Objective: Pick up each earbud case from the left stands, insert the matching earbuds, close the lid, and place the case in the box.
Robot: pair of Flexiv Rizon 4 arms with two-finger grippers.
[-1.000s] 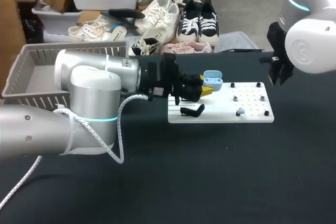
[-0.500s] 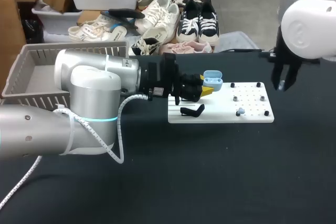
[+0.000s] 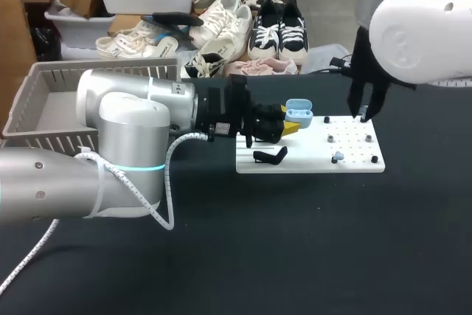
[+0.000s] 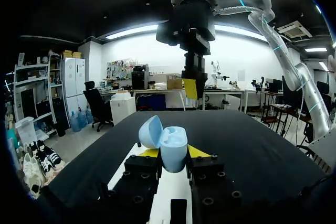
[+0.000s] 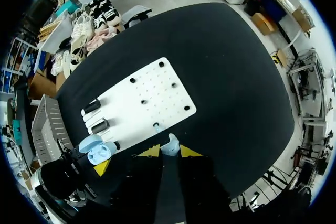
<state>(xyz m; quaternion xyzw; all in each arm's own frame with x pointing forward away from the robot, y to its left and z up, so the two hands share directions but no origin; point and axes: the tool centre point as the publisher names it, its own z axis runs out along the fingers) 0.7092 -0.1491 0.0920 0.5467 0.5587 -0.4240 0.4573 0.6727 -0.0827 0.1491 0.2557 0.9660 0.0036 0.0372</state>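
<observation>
Broadly, the black table (image 3: 295,241) carries a grey box (image 3: 66,71) at my left side, ready for finished cases, and a white board (image 3: 295,164) in the middle. My left claw (image 4: 173,153) is clenched on the blue earbud case (image 3: 299,112) and holds it above the board with the lid open, I think so that earbuds can go in. My right claw (image 5: 169,152) hangs over the board's far side, pinching a pale blue earbud (image 5: 169,144). A second earbud (image 3: 337,156) sits on the board near its front edge.

R hand (image 3: 366,111) swung in from table's right edge, now above white board's (image 3: 354,161) far right corner.
</observation>
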